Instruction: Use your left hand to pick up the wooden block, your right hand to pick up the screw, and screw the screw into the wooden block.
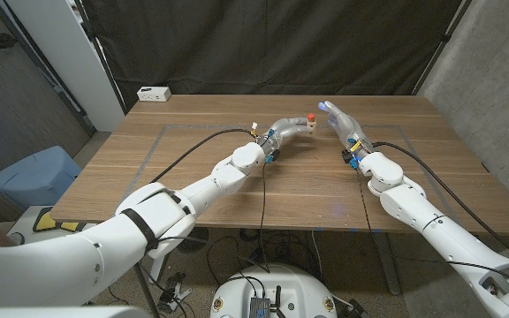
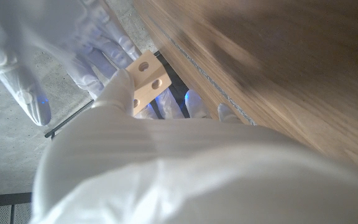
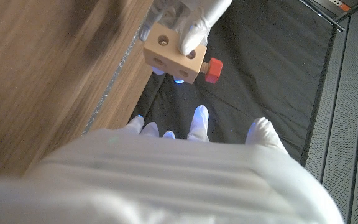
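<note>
While the left hand (image 3: 185,22) grips the wooden block (image 3: 174,55) bearing the screw (image 3: 212,70), the right hand (image 1: 341,122) hovers empty, fingers apart.

Left hand (image 1: 294,125) raised with fingers closed; right hand (image 1: 336,115) alongside, fingers spread.

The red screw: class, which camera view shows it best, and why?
The right wrist view: the red screw sticks out of the wooden block held by the left hand. The head view shows a tiny red dot; the left wrist view shows the block's holes.
</note>
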Controlling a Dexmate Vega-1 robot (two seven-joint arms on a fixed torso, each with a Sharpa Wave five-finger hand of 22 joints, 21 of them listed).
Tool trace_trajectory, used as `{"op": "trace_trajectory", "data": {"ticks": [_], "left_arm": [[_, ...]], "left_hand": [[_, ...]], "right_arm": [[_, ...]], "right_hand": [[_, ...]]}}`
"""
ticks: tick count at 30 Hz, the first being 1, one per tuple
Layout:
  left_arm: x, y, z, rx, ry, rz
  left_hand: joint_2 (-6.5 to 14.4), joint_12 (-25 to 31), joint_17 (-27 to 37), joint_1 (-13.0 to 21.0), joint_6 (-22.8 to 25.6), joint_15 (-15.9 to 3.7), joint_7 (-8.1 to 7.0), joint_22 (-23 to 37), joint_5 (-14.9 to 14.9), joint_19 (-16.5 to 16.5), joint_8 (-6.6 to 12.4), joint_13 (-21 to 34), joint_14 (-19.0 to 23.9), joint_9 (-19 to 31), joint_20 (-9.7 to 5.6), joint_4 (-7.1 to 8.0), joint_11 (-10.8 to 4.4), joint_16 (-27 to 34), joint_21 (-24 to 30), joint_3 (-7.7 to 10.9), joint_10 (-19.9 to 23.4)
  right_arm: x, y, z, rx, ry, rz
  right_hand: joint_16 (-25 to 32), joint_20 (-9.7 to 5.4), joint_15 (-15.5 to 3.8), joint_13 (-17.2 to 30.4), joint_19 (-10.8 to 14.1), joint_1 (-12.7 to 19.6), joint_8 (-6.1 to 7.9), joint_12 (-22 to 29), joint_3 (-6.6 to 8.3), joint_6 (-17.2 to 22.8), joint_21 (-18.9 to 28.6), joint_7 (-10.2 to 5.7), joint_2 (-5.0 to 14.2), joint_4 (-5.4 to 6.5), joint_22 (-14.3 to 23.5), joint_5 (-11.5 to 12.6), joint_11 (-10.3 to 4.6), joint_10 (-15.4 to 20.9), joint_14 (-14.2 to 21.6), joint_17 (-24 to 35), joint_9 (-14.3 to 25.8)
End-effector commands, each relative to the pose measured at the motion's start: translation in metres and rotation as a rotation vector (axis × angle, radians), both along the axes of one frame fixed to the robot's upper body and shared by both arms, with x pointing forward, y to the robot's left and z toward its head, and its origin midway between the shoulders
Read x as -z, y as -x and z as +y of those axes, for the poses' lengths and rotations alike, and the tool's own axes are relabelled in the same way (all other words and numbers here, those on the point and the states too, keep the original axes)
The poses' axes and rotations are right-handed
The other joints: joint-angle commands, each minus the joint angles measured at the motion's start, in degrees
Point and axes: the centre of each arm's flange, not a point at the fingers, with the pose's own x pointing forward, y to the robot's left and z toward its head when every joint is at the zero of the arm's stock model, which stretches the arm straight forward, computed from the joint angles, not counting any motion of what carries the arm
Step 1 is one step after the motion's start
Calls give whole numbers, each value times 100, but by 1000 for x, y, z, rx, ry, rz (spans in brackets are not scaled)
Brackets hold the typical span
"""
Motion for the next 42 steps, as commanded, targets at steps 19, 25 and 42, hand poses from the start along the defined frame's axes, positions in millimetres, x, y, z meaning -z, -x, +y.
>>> {"op": "trace_trajectory", "data": {"ticks": [19, 25, 42], "left_arm": [[1, -2, -4, 5, -12, 5], [2, -3, -2, 1, -7, 10], [6, -7, 1, -8, 5, 28]], "left_hand": [[10, 24, 6, -40, 32, -215, 2, 26, 15, -10, 40, 12, 26, 29, 35, -1, 4, -2, 23, 29, 54], [17, 18, 7, -41, 28, -205, 2, 26, 16, -12, 38, 12, 26, 29, 39, 0, 4, -1, 22, 32, 42], [31, 14, 9, -40, 16, -205, 1, 26, 16, -10, 33, 14, 26, 29, 45, 1, 3, 1, 24, 41, 36]], "right_arm": [[1, -2, 11, 39, 75, 7], [3, -1, 13, 52, 73, 4], [7, 0, 18, 64, 74, 15]], "right_hand": [[49, 7, 3, 16, -227, -258, -80, 56, -2, 589, 44, 57, 214, 131, 12, -27, 47, -609, -1066, 12, 25], [61, 8, 4, 15, -221, -244, -68, 69, 28, 784, 60, 93, 267, 110, 11, -11, 37, -600, -1061, -2, 29], [92, 18, 3, 14, -155, -217, -109, 106, 73, 963, 95, 113, 336, 64, 9, 6, 0, -510, -1005, -19, 34]]}}
